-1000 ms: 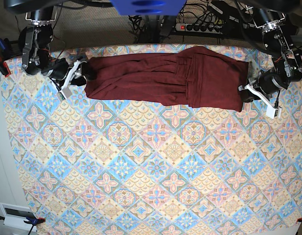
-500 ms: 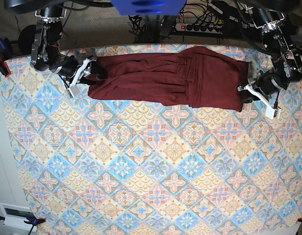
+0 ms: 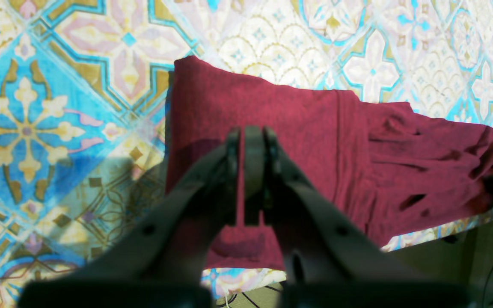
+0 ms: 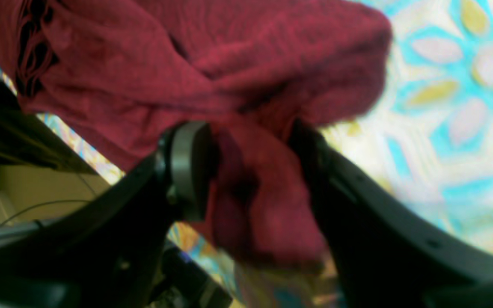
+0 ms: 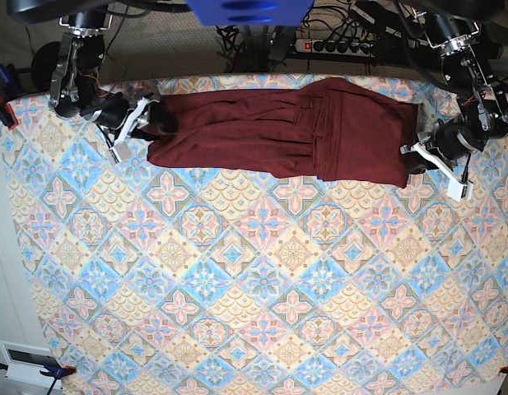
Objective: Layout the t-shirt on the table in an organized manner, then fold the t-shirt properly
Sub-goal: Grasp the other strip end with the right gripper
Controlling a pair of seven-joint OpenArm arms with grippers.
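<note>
Shirt (image 5: 286,132) soft, limp, light; best gripped at end hems. Left gripper (image 3: 250,141) pinches its hem; right gripper (image 4: 246,171) spread around bunched cloth.

Left gripper (image 5: 412,158) sits at the base view's right, jaws pressed together; right gripper (image 5: 155,118), upper left, jaws spread.

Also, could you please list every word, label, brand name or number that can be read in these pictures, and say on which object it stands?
No readable text in any view.
The t-shirt: plain, no print or label showing.
The table cloth: only diamond and flower patterns, no letters.
The power strip behind the table: any markings are too small to read.
</note>
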